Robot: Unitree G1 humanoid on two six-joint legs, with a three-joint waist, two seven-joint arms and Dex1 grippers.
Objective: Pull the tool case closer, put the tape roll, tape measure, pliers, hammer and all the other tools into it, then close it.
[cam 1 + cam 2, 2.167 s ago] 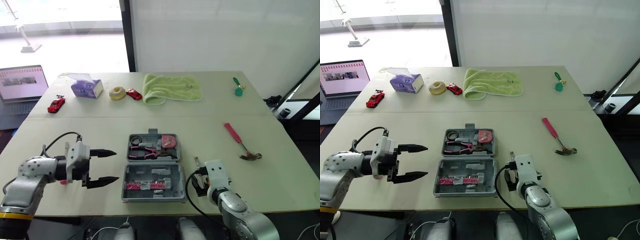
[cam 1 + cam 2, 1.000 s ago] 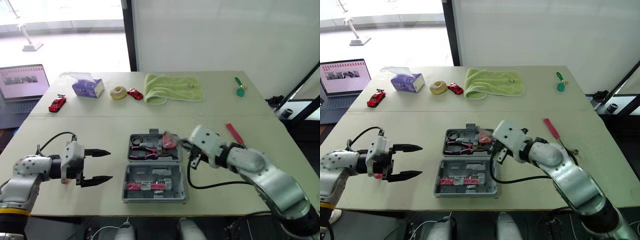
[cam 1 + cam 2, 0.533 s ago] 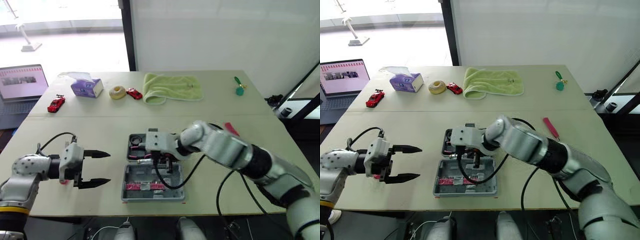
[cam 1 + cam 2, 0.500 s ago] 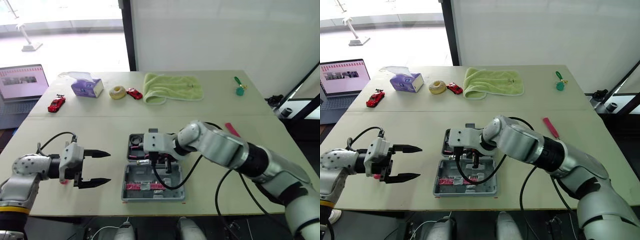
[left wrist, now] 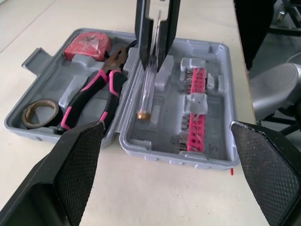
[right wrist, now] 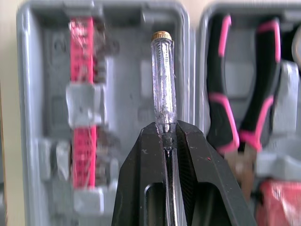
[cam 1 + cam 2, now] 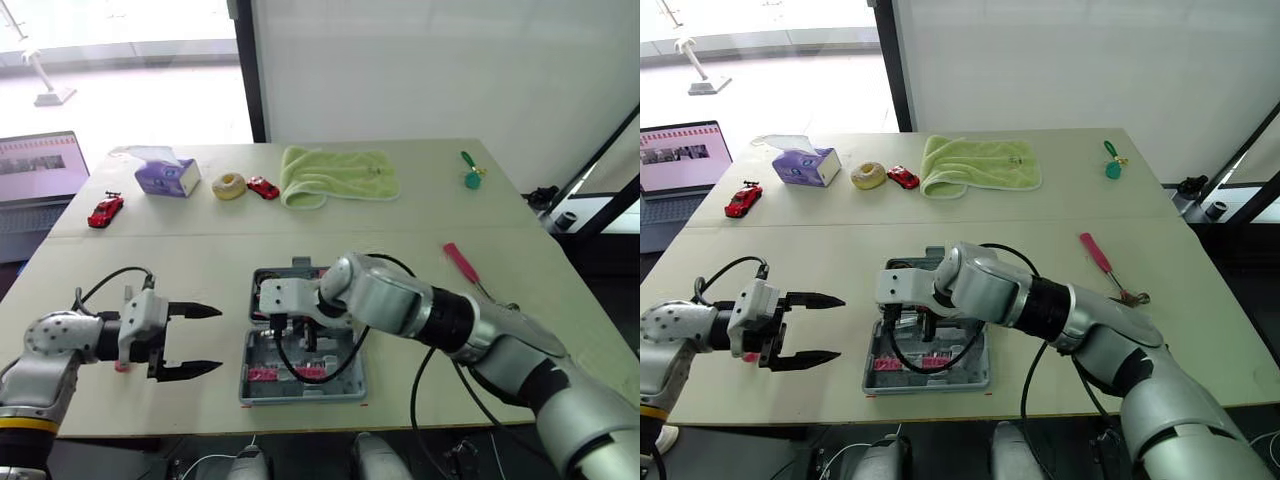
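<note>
The pale table stands before a white wall and a bright window. The open case lies near its front edge. Over the case's front half, the right end effector pinches a clear screwdriver. Left of the case, the left end effector hovers spread. The hammer lies right of the case, and a towel lies beyond it.

Beige table before white wall, bright window left
</note>
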